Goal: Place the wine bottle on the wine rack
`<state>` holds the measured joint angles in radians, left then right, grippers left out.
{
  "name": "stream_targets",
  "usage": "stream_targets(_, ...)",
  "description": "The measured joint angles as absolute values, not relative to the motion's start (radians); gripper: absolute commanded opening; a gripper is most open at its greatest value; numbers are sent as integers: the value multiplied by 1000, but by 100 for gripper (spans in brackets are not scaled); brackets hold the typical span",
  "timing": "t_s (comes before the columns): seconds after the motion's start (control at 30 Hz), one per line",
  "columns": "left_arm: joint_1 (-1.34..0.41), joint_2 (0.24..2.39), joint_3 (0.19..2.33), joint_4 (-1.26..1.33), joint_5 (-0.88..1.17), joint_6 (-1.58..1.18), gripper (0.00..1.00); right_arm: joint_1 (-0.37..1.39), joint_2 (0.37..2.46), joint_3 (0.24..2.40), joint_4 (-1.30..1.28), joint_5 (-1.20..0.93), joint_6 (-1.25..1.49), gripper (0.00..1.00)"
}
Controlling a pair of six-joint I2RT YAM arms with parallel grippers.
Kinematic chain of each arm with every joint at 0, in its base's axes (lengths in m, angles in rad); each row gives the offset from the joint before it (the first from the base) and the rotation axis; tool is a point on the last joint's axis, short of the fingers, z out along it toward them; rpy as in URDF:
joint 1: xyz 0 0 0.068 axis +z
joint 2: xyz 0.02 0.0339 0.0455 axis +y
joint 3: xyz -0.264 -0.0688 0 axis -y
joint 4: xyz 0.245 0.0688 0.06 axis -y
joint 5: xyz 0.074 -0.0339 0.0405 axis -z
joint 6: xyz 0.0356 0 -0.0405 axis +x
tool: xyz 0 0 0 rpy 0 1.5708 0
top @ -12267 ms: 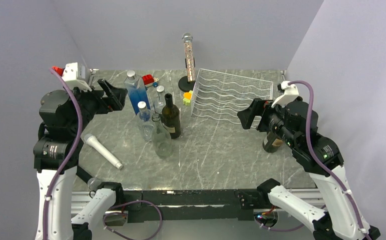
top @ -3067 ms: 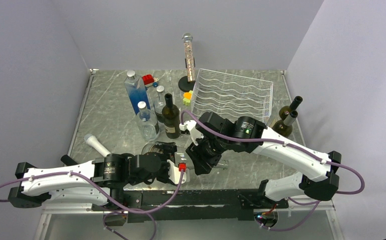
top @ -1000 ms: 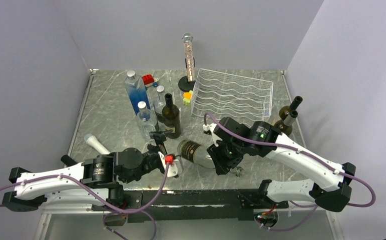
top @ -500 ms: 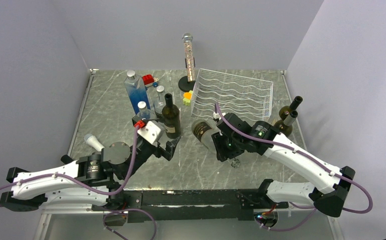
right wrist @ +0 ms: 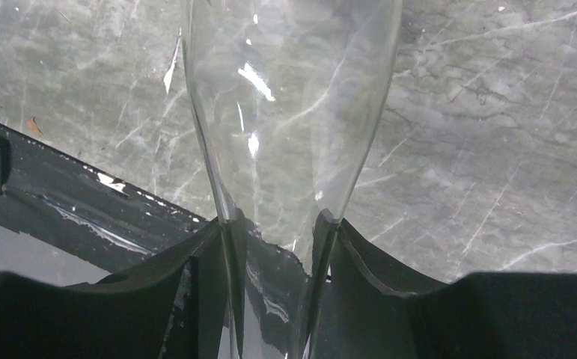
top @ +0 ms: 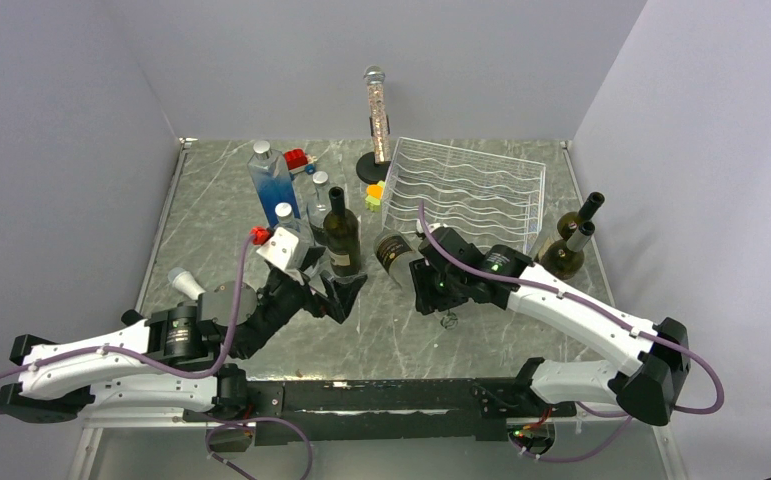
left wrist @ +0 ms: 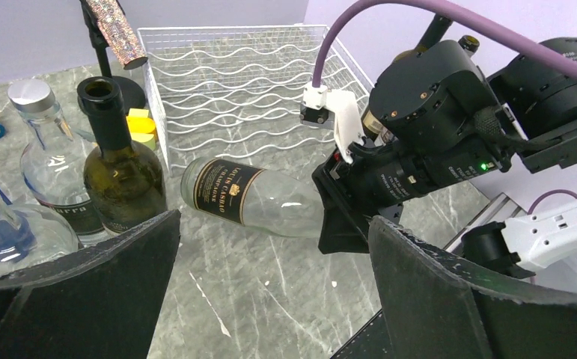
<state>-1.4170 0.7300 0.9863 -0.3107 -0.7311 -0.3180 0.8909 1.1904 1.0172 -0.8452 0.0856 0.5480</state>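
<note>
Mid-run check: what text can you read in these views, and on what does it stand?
"LOUIS ... CHAMPAGNE", middle word unclear: black label on the wine bottle held by the right gripper.
"...arra", start hidden: label on the silver-capped clear bottle.
White print on the right arm's housing: too small to read.

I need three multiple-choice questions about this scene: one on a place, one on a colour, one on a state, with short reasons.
1. Where is the clear bottle? A. in front of the wine rack B. inside it C. behind it
2. What colour is its label? A. red B. black C. white
3. How is the left gripper? A. shut on a bottle B. shut, empty C. open
Answers: 1 A, the right gripper holds it sideways short of the rack; 2 B, black with gold lettering; 3 C, its fingers stand wide apart.
</note>
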Motion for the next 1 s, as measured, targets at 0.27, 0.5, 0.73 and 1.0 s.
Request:
stream_targets(0.27,-1417,728,1017,-353,-751,-368,99,891,1192,995,-766,110,589,0)
stream_targets(0.5,-1417,723,1042,-406,-765,-389,99,874,1191,967,-740,145,594,0)
stream_targets(0.73,-1417,721,1064,-434,-781,-406,99,857,1191,921,-688,180,587,0)
stream_targets(1.0,-1417,733,1085,-457,-783,-418,99,833,1191,842,-581,195,587,0)
